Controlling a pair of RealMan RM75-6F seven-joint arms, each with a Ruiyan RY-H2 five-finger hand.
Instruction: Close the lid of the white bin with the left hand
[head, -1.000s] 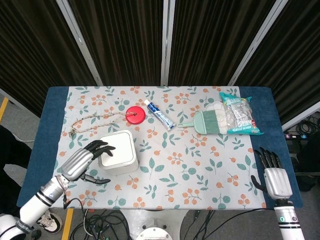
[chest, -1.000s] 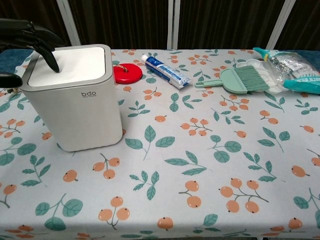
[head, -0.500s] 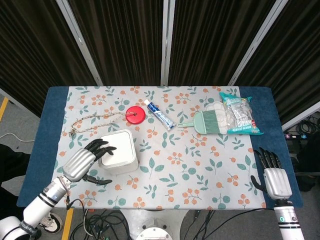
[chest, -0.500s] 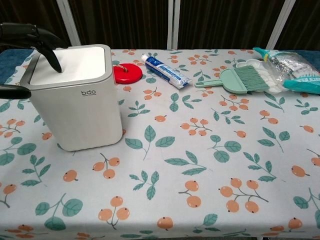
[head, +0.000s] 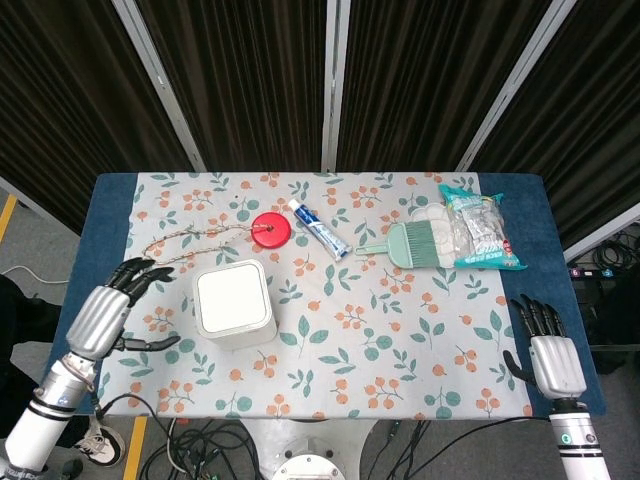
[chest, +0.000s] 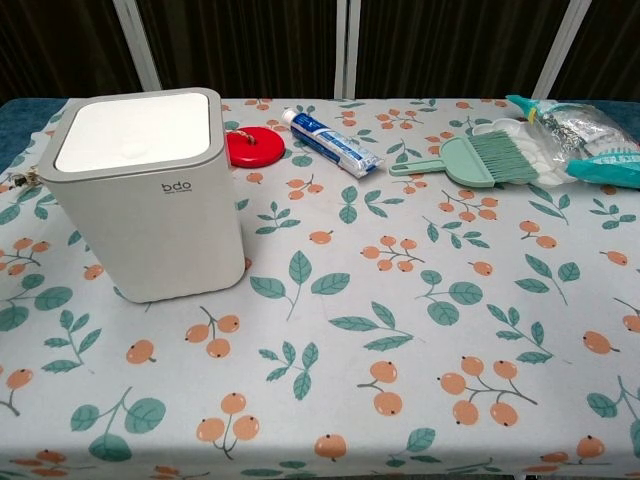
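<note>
The white bin (head: 235, 304) (chest: 148, 198) stands upright on the left of the table, its flat white lid (chest: 136, 130) lying level in the grey rim. My left hand (head: 103, 315) hovers to the left of the bin, apart from it, fingers spread and holding nothing; the chest view does not show it. My right hand (head: 546, 354) rests at the table's front right edge, fingers apart and empty.
Behind the bin lie a red disc (head: 270, 231) (chest: 255, 148), a toothpaste tube (head: 320, 229) (chest: 330, 141) and a beaded cord (head: 185, 244). A green brush (head: 412, 243) (chest: 482, 160) and a snack packet (head: 477, 229) (chest: 585, 138) sit at the back right.
My left hand lifted off the bin's lid and drew away to the left, out of the chest view. The lid now lies flat. The right hand stayed put.
</note>
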